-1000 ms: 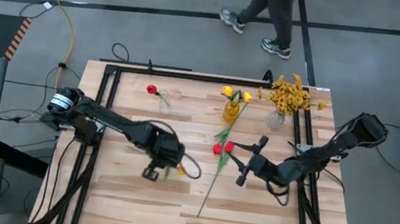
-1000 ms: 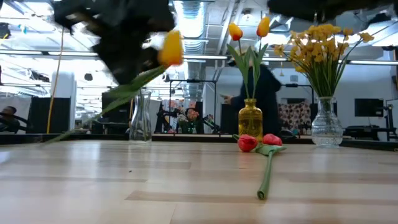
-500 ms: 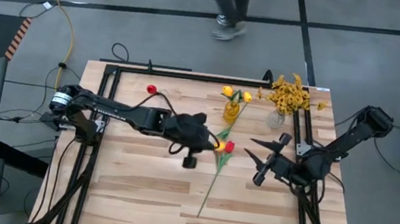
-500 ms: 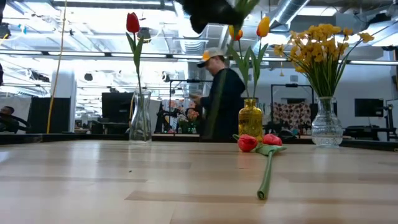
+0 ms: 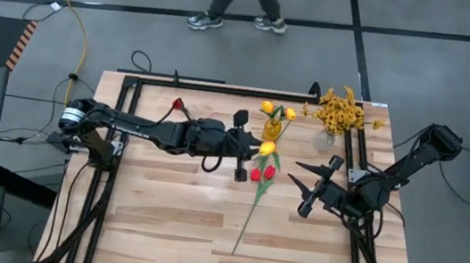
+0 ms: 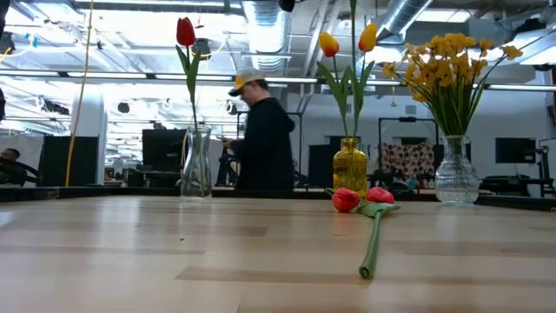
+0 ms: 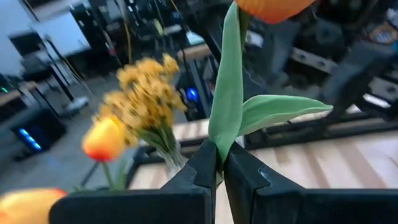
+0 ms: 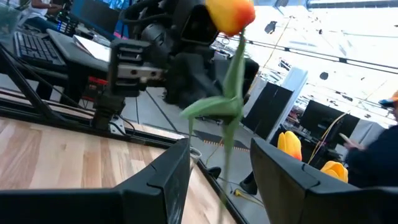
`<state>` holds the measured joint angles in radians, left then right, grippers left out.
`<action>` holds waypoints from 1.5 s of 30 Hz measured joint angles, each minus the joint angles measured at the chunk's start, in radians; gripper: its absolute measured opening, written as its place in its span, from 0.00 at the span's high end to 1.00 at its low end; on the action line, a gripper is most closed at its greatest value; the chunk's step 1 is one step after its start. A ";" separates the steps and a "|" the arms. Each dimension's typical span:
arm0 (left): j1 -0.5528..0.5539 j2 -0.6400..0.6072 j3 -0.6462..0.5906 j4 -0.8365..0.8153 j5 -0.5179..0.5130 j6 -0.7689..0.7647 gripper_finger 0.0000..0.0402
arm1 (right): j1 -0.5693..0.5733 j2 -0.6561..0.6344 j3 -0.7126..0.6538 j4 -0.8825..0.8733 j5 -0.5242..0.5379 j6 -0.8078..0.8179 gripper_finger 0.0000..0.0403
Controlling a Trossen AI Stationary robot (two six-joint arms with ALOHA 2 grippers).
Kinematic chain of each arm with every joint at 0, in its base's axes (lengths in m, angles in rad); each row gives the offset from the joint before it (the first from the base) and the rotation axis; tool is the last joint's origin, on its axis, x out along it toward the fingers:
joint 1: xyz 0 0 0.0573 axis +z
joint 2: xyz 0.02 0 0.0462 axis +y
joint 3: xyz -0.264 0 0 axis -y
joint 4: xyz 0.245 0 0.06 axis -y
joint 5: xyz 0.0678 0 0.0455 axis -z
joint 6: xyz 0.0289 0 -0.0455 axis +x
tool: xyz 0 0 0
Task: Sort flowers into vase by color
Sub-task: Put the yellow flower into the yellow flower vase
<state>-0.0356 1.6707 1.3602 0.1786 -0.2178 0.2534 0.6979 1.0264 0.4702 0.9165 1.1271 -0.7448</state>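
Above the wooden table (image 5: 161, 221), we watch the left gripper (image 7: 221, 163), pinched tight on the stem of a yellow-orange tulip (image 5: 267, 148), carry it toward the amber vase (image 5: 272, 129), which already holds two like it. The right gripper (image 5: 308, 184) waits partly open and empty near the table's right edge. A red tulip stands alone in the clear vase (image 6: 195, 165); mustard sprays (image 5: 341, 109) fill a third. Two red tulips (image 5: 262, 173) lie on the boards. We judge the risks plain: the long stem could miss the narrow neck, knock the blooms already standing there, or tip the vase.
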 joint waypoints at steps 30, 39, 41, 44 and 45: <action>0.158 0.011 -0.007 0.121 0.083 0.104 0.99 | 0.000 0.001 0.000 -0.004 -0.002 0.003 0.51; 0.160 0.091 -0.008 0.179 0.053 0.104 0.99 | 0.000 0.001 0.000 -0.032 -0.003 0.003 0.51; 0.160 0.093 -0.008 0.182 0.029 0.102 0.99 | 0.000 0.001 0.000 -0.041 -0.003 0.003 0.51; 0.160 0.095 -0.008 0.178 0.021 0.098 0.99 | 0.000 0.001 0.000 -0.047 -0.002 0.003 0.51; 0.160 0.095 -0.008 0.179 0.021 0.091 0.99 | 0.000 0.001 0.000 -0.049 -0.002 0.003 0.51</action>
<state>0.1247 1.7660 1.3521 0.3575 -0.1968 0.3439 0.6979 1.0275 0.4698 0.8678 1.1246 -0.7418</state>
